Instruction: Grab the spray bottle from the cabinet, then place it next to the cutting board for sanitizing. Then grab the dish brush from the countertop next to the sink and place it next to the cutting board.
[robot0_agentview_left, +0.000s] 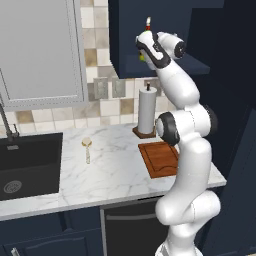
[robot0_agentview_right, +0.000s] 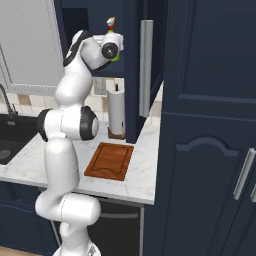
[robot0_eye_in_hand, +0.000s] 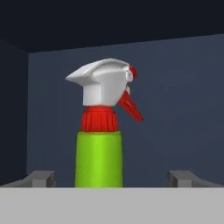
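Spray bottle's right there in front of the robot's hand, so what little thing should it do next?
Probably close the gripper. The green spray bottle stands upright between its two spread fingertips inside the cabinet, and neither fingertip touches it yet.

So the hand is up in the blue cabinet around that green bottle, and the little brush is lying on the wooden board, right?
Not quite: the dish brush lies on the white countertop beside the sink, apart from the cutting board, as the left base view shows. The rest is right.
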